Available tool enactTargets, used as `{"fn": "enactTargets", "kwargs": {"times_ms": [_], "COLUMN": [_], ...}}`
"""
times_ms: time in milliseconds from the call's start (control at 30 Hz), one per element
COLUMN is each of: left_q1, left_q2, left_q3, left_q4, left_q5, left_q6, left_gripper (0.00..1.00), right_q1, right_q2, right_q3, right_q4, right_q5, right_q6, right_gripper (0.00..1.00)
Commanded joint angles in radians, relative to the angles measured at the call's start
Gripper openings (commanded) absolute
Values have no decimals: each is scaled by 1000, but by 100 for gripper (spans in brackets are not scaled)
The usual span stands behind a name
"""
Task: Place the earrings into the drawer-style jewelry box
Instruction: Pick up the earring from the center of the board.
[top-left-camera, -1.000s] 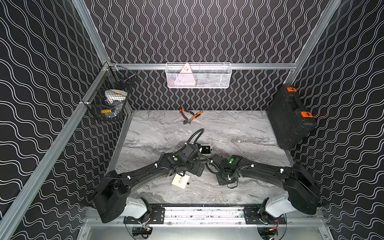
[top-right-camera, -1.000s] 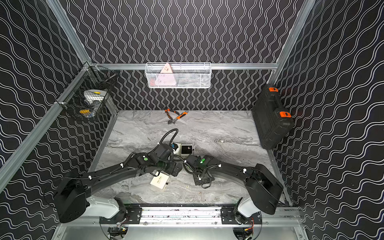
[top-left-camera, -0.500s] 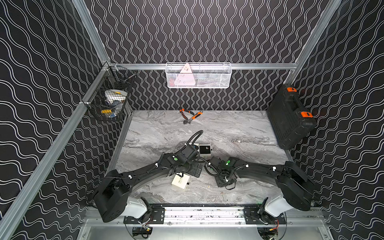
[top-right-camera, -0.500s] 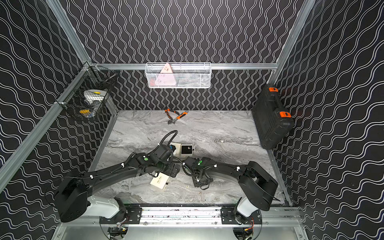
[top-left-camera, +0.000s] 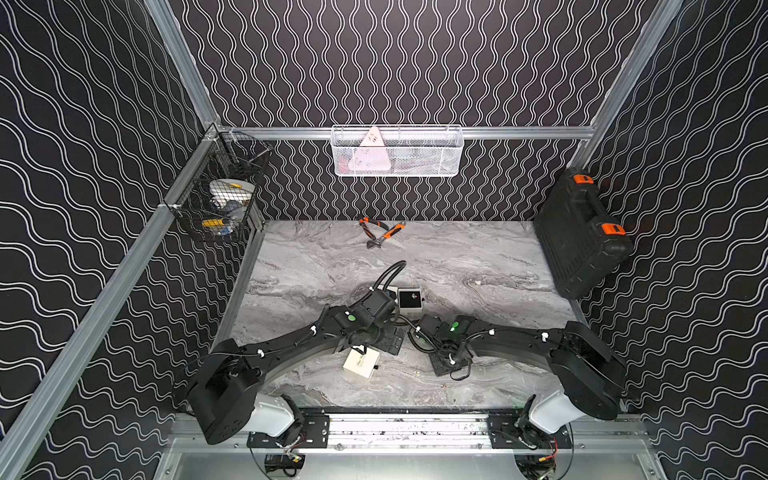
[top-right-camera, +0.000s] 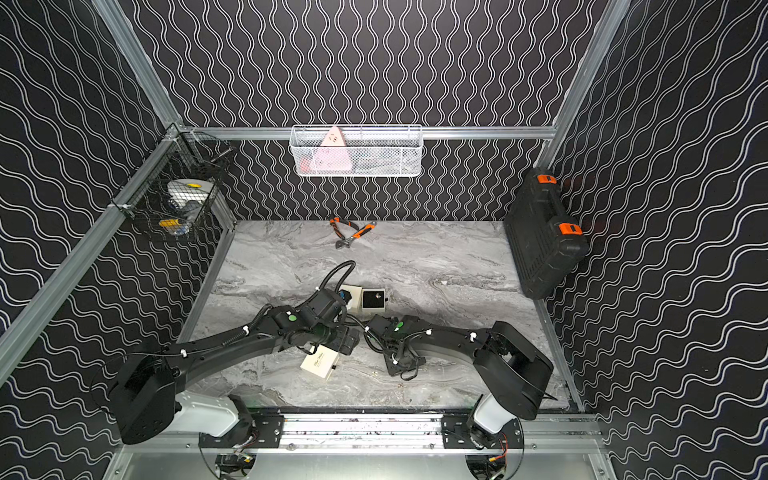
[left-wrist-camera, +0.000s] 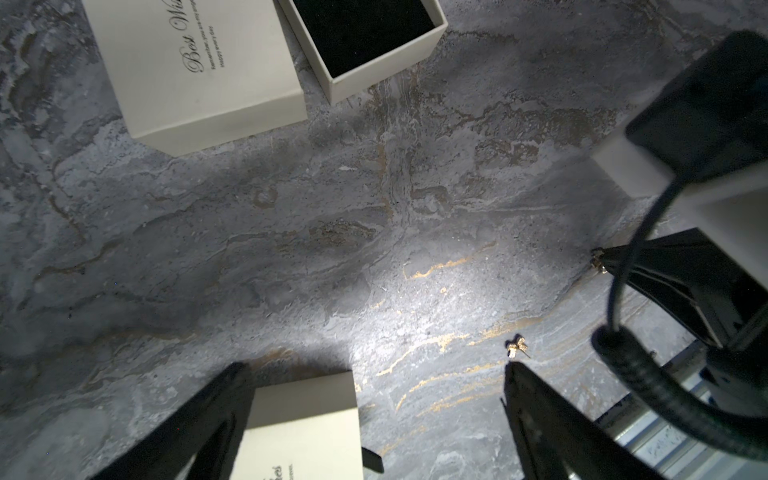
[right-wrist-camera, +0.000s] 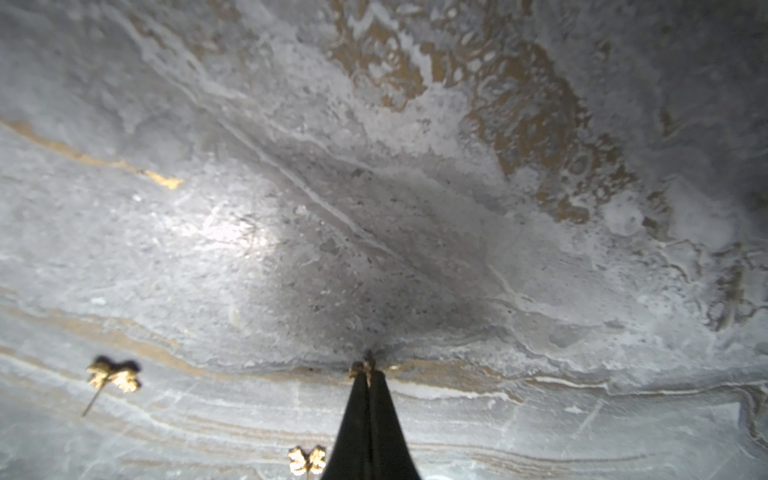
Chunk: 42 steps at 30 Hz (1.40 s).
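Over the marble surface (top-left-camera: 457, 257) the left pincer (left-wrist-camera: 374, 368) hangs spread wide above a cream box (left-wrist-camera: 299, 428), while the right pincer (right-wrist-camera: 368, 374) is squeezed together on one gold earring (right-wrist-camera: 361, 367), two loose earrings (right-wrist-camera: 113, 374) lying on the surface just beside it.

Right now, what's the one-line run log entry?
right gripper: shut on earring at tabletop | left gripper: open | loose earrings: two on tabletop | drawer: open

Robot lab cell: aluminium frame (top-left-camera: 519, 133), wavy-patterned walls (top-left-camera: 415, 62), marble tabletop (top-left-camera: 457, 257), two rail-mounted arms (top-left-camera: 291, 351).
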<state>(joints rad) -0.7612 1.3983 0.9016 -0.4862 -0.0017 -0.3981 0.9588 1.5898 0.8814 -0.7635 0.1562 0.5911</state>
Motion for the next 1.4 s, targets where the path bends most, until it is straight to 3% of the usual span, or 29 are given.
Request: {"fn": "enactTargets", "kwargs": {"times_ms": [0,333,433,633,867,1000,1200,1367], "left_q1": [0,2,2,-3,-90,-115,-118,-121], "left_q2": [-2,-20,-29,-93,-208,-200,-210,-186], "left_q3": [3,7,18,-38,-198,-237,-369,-377], "left_q4": [26,58,75,219,552,666,925,963], "left_q5": [9,-6,1,9,-61,11,86,146], "left_q6": [-12,24,45,134,421,613,832,963], "left_gripper": [99,98,99,99,99,99,98,90], "right_q1": [3,-36,-135,-397,-587,-596,-618,-620], "right_q2": [5,-70,-138,-242,-244,-252,-267,-268], "right_q3": [-5,6,-20,-60,-82,-114,-190,-209], "right_q4": [-12,6,65,193,378,540,785,864], "right_q5": [19,-37,-181,-597,-1038,-1158,-1243,-1262], "right_q6": [15,22,3,-40,23,137,311,365], "right_gripper": [1,0,0,0,0,0,0,0]}}
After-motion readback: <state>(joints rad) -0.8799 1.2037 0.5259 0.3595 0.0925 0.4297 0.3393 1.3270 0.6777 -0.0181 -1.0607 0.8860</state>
